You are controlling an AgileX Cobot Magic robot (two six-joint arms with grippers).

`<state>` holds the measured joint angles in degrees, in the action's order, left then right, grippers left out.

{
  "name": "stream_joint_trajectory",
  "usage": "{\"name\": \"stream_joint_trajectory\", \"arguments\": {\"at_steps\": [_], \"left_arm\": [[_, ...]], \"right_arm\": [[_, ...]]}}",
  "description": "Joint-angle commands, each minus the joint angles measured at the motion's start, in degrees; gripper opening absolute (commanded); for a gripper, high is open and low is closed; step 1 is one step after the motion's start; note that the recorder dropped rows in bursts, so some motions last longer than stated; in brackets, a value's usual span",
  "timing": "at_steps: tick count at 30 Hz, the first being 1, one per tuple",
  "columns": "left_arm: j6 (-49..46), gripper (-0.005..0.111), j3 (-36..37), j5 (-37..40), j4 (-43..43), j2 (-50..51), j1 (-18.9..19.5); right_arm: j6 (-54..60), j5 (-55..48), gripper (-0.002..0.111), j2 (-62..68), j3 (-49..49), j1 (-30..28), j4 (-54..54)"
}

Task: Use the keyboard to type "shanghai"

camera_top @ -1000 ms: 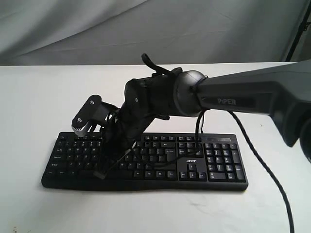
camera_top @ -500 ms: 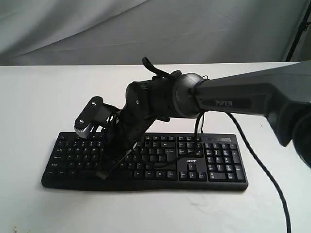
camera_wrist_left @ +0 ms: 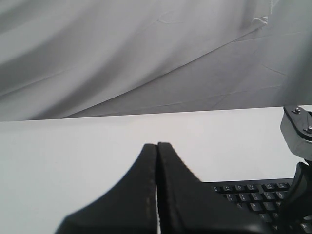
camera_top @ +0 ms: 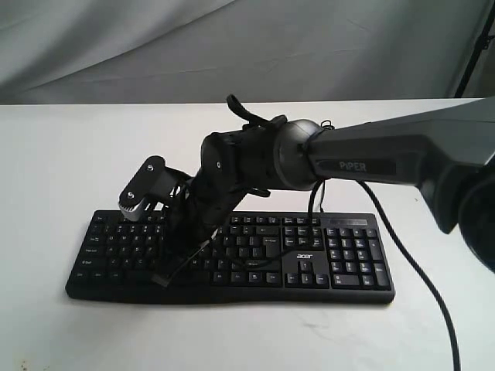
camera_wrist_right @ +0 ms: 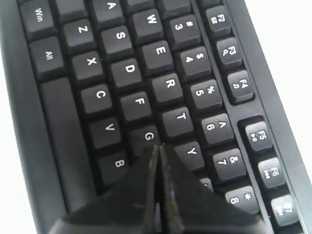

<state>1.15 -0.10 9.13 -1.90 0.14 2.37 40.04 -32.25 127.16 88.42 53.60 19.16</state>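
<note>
Jaws pressed together on nothing, the black right gripper (camera_wrist_right: 158,148) slants down over the left half of the wide black plastic keyboard (camera_top: 340,263) — white legends, number pad — lying flat near the front of the white table (camera_top: 62,154). Its tip sits at the G key (camera_wrist_right: 145,138); whether it presses, I cannot tell. The black left gripper (camera_wrist_left: 157,146) — likewise closed, empty — hangs over the table near the keyboard.

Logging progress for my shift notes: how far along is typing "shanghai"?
Done: cannot tell; no screen shows typed letters. In hand: the right gripper, shut, points its tip at the keyboard beside the G key. The left gripper, shut, hangs away from the keys. Left: unclear how many letters remain.
</note>
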Motion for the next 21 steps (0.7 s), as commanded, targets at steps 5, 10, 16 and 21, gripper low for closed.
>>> {"name": "stream_joint_trajectory", "arguments": {"at_steps": [5, 10, 16, 21], "left_arm": [[0.15, 0.0, 0.1, -0.31, 0.13, -0.14, -0.37], [0.15, 0.0, 0.1, -0.31, 0.13, -0.14, -0.37], [0.15, 0.0, 0.1, -0.31, 0.13, -0.14, -0.37], [0.15, 0.0, 0.1, -0.31, 0.13, -0.14, -0.37]], "right_arm": [[0.44, 0.22, 0.0, -2.32, 0.37, -0.4, -0.98], [0.44, -0.7, 0.0, -2.77, 1.71, -0.4, -1.22], [0.44, -4.23, 0.0, 0.34, 9.52, 1.08, -1.68], [0.44, -8.57, 0.0, 5.71, 18.1, 2.47, -1.45]]}}
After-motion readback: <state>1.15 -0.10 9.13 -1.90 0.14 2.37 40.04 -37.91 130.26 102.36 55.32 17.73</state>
